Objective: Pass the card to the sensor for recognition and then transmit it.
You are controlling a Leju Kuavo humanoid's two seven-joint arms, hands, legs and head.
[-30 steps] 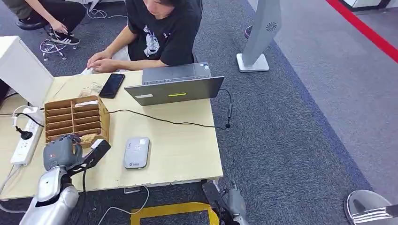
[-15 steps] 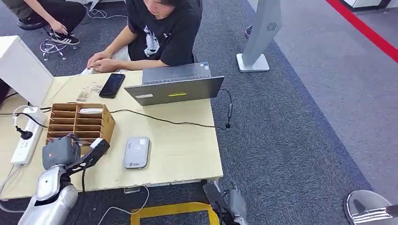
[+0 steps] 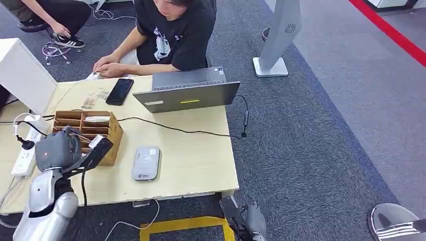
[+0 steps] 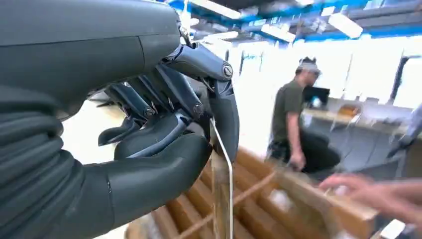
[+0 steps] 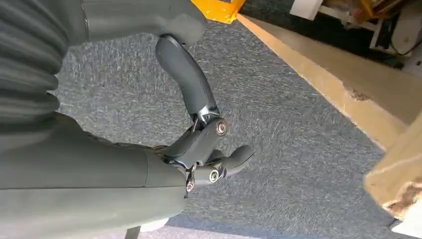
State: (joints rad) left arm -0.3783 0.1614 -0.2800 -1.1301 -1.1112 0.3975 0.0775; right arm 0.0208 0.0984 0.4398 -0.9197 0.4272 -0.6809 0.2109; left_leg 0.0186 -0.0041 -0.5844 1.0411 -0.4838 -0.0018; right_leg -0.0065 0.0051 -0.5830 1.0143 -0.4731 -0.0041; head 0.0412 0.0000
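Note:
My left hand hovers over the near end of the wooden card holder on the table. In the left wrist view this hand pinches a thin pale card, seen edge-on, between thumb and a finger, just above the holder's slots. The grey-white sensor pad lies flat on the table to the right of the holder, apart from the hand. My right hand hangs below the table's front edge; its fingers are loosely bent over the carpet and hold nothing.
A person sits at the far side behind an open laptop, with a black phone beside it. A cable crosses the table. A power strip and a white box are at the left. A person's blurred hand is near the holder.
My left hand has lifted and drawn back to the left, from in front of the holder to above its near end. The holder still stands on the table.

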